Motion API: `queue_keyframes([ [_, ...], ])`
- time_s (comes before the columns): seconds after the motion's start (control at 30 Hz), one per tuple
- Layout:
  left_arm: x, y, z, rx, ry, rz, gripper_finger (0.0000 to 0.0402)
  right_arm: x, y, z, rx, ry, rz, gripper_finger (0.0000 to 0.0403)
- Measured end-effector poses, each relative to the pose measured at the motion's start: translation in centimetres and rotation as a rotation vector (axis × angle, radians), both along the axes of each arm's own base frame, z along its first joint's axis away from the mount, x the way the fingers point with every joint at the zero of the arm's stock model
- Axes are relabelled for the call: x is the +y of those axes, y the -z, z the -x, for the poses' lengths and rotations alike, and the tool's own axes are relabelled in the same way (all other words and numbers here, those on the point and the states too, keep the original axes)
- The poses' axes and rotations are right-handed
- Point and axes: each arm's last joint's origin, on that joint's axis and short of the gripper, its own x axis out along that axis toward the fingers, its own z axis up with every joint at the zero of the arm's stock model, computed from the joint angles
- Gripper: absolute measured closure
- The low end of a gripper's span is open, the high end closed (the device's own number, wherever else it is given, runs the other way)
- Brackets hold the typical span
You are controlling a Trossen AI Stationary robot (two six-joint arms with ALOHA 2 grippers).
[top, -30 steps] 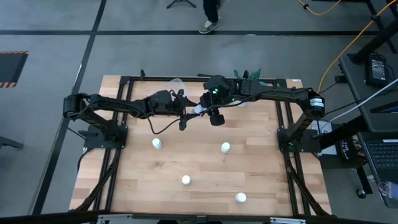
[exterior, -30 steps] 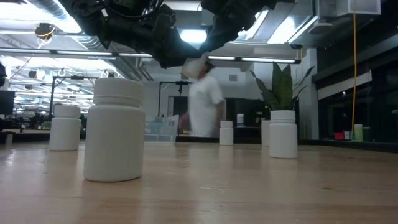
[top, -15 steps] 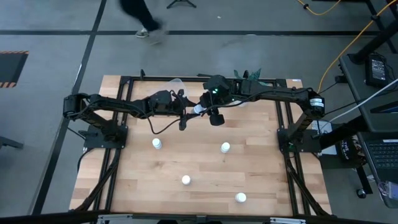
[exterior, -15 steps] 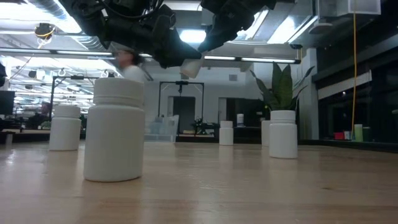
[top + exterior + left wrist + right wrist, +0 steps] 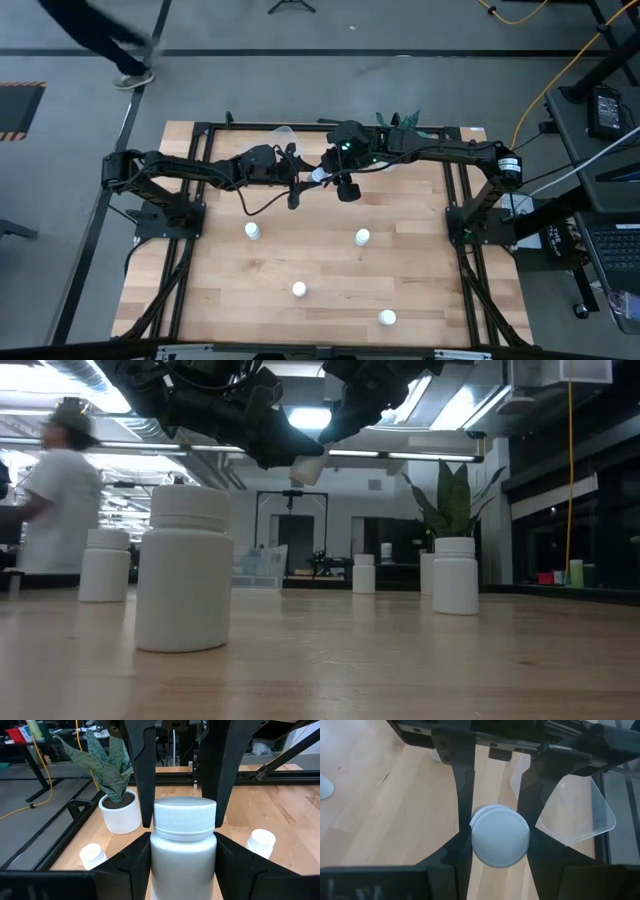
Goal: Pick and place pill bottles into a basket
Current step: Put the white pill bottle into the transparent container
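High view, right tool (image 5: 322,177) and left tool (image 5: 308,179) both pinching one pill bottle (image 5: 318,177) mid-air

Both arms reach in from the table's sides and meet above the far middle of it, held well off the wood. The left gripper (image 5: 306,180) points right, the right gripper (image 5: 330,176) points left (the two nearly nose to nose). Each has its fingers set against one white pill bottle (image 5: 183,851) held between them: the left gripper's around the body, the right's fingers (image 5: 461,795) flanking the cap.
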Motion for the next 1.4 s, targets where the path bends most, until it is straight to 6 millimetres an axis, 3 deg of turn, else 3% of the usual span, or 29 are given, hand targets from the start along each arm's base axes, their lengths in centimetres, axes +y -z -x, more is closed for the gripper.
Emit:
queue_keyframes([
  [0.37,0.7,-0.1,0.2,0.002,-0.015,-0.032,0.0232,0.0,-0.2,0.3,0.004,0.005,-0.01,0.0128],
  [0.73,2.4,-1.0,2.1,-0.028,-0.09,-0.074,0.0232,-1.1,-1.1,1.5,0.029,0.109,0.067,0.0115],
  [0.9,3.2,-1.0,4.1,-0.042,-0.148,-0.082,0.0232,-1.9,-0.5,2.4,0.119,0.112,0.073,0.0181],
  [1.17,4.1,-0.4,7.8,-0.08,-0.232,-0.088,0.0232,-4.1,1.0,3.2,0.141,0.127,0.032,0.0388],
  [1.4,4.8,0.8,9.8,-0.163,-0.263,-0.091,0.0232,-5.8,3.8,3.7,0.1,0.156,-0.071,0.0396],
])
